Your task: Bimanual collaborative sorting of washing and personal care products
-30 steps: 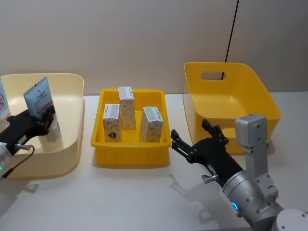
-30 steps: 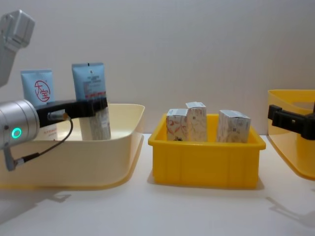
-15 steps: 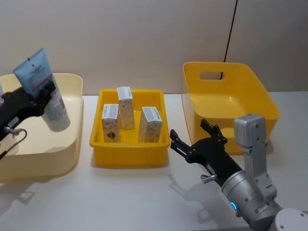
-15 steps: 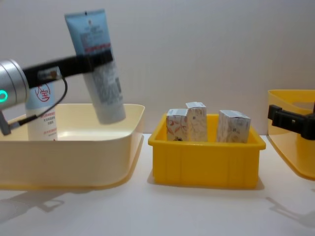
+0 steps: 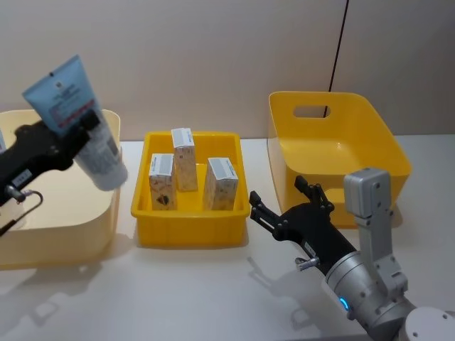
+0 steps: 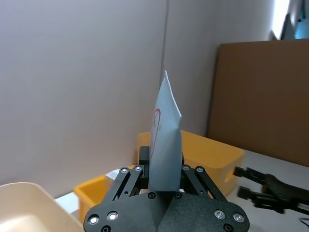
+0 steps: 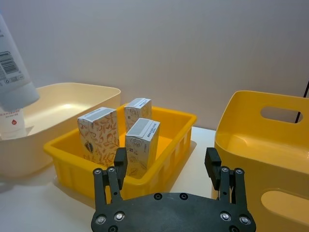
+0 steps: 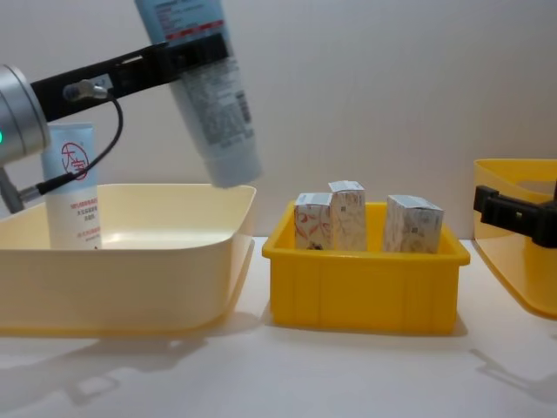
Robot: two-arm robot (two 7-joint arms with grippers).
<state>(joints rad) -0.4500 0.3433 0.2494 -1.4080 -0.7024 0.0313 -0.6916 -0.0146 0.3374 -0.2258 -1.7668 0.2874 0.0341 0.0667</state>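
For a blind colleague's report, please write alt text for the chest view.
The left end effector holds a light-blue tube tilted above the cream tub, in which a second tube stands. Three white cartons stand in the yellow tray; the right end effector hangs at the right edge.

I see the white surface (image 5: 185, 284) carrying a cream tub (image 5: 57, 238) at nine o'clock, a yellow tray (image 5: 188, 229) at centre, and a handled yellow tub (image 5: 338, 153) at three.

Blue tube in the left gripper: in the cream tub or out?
Out. The left gripper holds the blue tube tilted, its cap end higher than the rim of the cream tub.
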